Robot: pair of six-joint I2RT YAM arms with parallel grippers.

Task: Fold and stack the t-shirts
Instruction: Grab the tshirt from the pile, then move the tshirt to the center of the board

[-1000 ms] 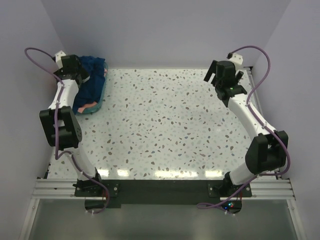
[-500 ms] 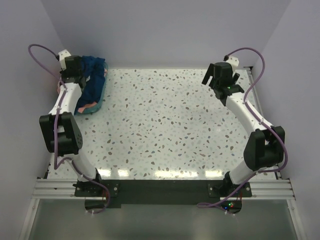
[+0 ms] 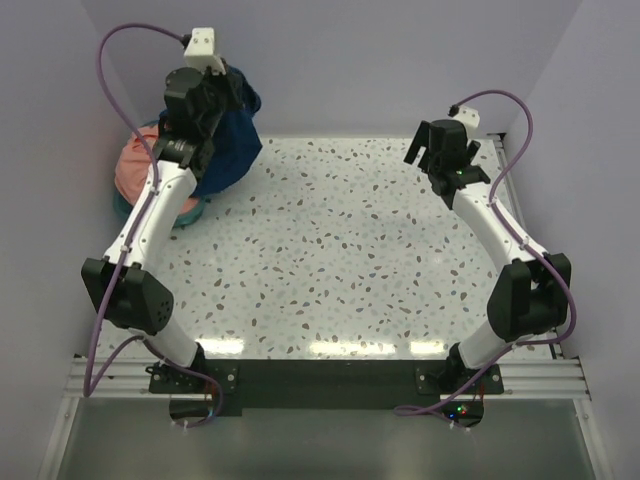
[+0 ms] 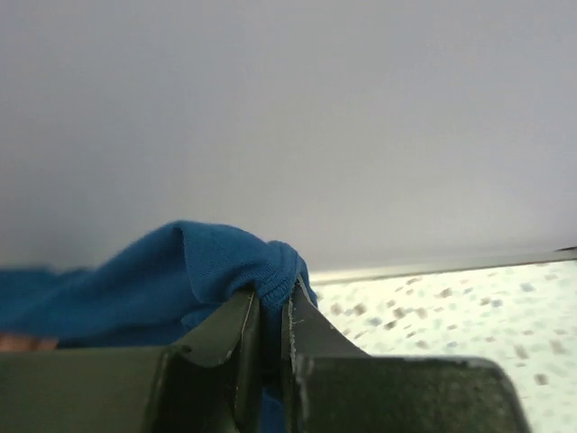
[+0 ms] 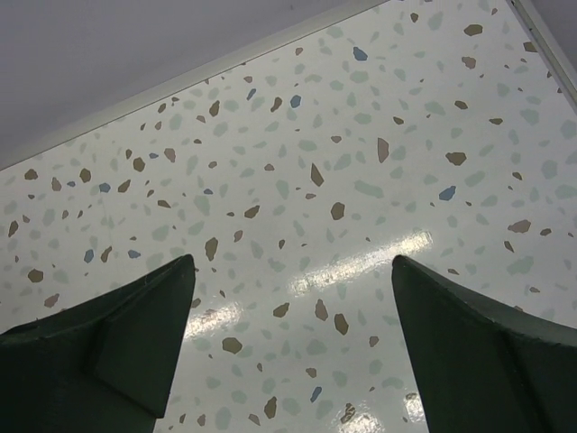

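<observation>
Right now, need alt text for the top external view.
The left gripper, high over the far left corner, is shut on a navy t-shirt that hangs down from it, with a salmon-pink t-shirt heaped beside it. The right gripper hovers open and empty over the far right of the speckled table.

Soft knit navy t-shirt (image 4: 207,271), glossy speckled table (image 3: 350,260)

Far-left corner jammed: left arm (image 3: 150,215) up high, navy shirt (image 3: 232,140) dangling off it, pink shirt (image 3: 140,165) heaped over basket (image 3: 120,205). Right arm (image 3: 490,220) hugs right edge up to far-right corner. Middle of counter (image 3: 330,260) down to near edge wide open, easy pass.
</observation>
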